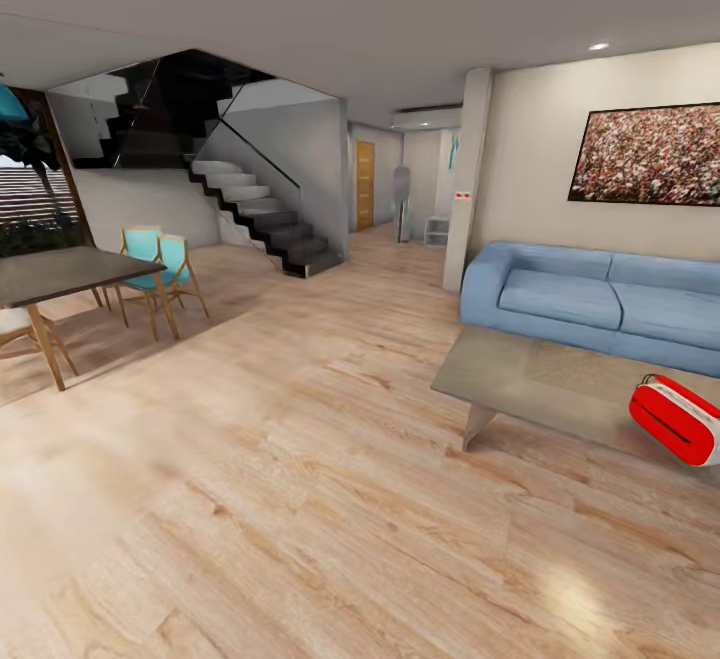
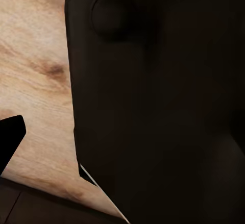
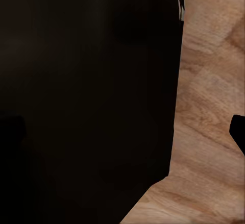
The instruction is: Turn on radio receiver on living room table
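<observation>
Radio (image 1: 676, 419) at your 3 o'clock, tilted on table (image 1: 520, 374), sofa (image 1: 590, 299) behind; pincer states: cannot tell.

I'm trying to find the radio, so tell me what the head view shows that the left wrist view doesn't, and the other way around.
Head view alone: the red radio resting on the low grey table in front of the blue sofa, plus a dining table, turquoise chairs and a staircase. Left wrist view alone: a big dark robot part close to the camera. Both share the light wood floor.
</observation>
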